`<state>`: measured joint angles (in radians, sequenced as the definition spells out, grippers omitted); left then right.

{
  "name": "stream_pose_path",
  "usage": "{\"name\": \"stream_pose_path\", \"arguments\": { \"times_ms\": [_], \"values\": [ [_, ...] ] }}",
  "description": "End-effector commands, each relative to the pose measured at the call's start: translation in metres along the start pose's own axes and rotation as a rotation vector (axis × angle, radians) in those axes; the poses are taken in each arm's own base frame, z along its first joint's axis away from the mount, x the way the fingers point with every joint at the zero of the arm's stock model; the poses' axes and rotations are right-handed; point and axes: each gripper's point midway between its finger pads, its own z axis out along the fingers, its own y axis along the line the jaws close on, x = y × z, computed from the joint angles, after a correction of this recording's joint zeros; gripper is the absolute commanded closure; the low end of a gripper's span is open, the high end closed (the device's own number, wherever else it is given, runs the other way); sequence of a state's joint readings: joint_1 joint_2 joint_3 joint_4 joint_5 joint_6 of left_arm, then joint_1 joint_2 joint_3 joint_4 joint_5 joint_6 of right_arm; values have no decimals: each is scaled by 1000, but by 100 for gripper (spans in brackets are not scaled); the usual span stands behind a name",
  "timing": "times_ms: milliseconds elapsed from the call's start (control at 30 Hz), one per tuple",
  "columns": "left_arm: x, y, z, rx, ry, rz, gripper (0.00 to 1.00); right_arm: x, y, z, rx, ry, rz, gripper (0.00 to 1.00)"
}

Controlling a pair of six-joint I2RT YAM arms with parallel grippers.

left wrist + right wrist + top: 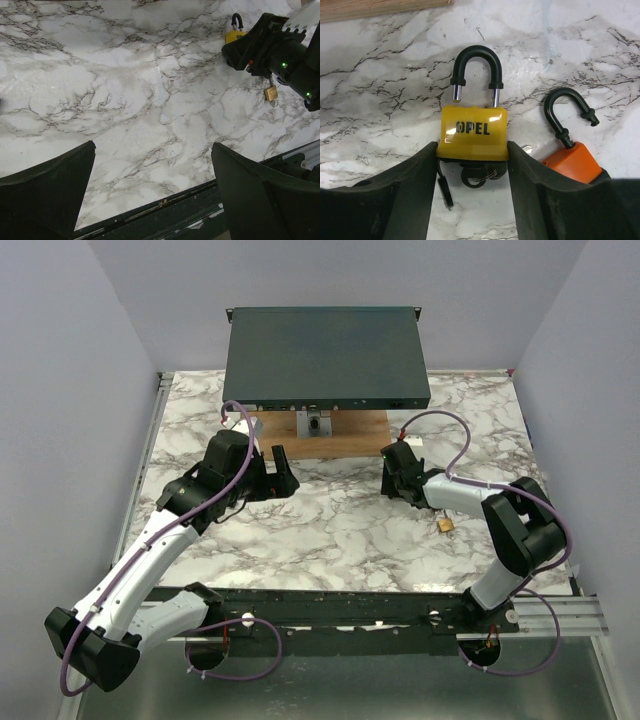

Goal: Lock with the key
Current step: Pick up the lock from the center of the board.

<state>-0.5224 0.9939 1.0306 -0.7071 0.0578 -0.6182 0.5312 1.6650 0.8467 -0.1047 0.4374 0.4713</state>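
Marble-patterned tabletop (330, 540) carried everything. Nearest the arm bases, a small brass padlock (445, 525) lay beside the right forearm, untouched.

Further in, the left end effector (153, 150) hung over bare marble with its fingers spread wide and nothing between them, well apart from any lock.

Across from it, the right end effector (472, 155) pinched the yellow padlock (474, 132) by the two sides of its body, a finger pressed against each flank. That padlock's black shackle stood raised. One leg ran into the body, while the other ended in a bare metal tip just clear of it, so the lock read as open.

The key (479, 177) showed only as a dark bunch of rings at the base of the yellow body, between the fingers, with one dark piece dangling lower. Whether a blade sat in the keyhole could not be told, and no coloured head could be picked out.

Just beside the right finger lay an orange padlock (571, 161), its shackle open too.

Beyond, a wooden board (280, 430) supported a dark flat box (325, 355) at the far edge.

By my judgement the task was at an early stage: a lock was secured and the key was at hand, but nothing was locked. Closing the shackle and turning the key remained, probably work for the free left arm.
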Motion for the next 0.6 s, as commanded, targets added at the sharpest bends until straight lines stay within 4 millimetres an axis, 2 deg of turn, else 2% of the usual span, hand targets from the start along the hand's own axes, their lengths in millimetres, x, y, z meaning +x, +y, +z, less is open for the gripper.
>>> {"name": "stream_pose_path", "arguments": {
  "times_ms": [0,33,100,233,400,467,567],
  "values": [
    [6,4,1,0,24,0,1,-19,-3,1,57,-60,30,58],
    [7,4,1,4,26,0,1,-20,-2,0,52,-65,29,68],
    [8,3,2,19,31,-2,2,-27,3,-7,11,-76,31,78],
    [8,-9,2,86,35,10,1,-41,26,-36,-151,-99,13,89],
    [0,-32,-6,204,18,48,2,-51,73,-109,-439,-140,-51,92],
    [-4,-42,-12,257,12,67,2,-48,95,-143,-571,-151,-86,93],
    [-17,-56,-26,304,-27,101,2,-46,115,-191,-727,-185,-143,93]
  ]
}}
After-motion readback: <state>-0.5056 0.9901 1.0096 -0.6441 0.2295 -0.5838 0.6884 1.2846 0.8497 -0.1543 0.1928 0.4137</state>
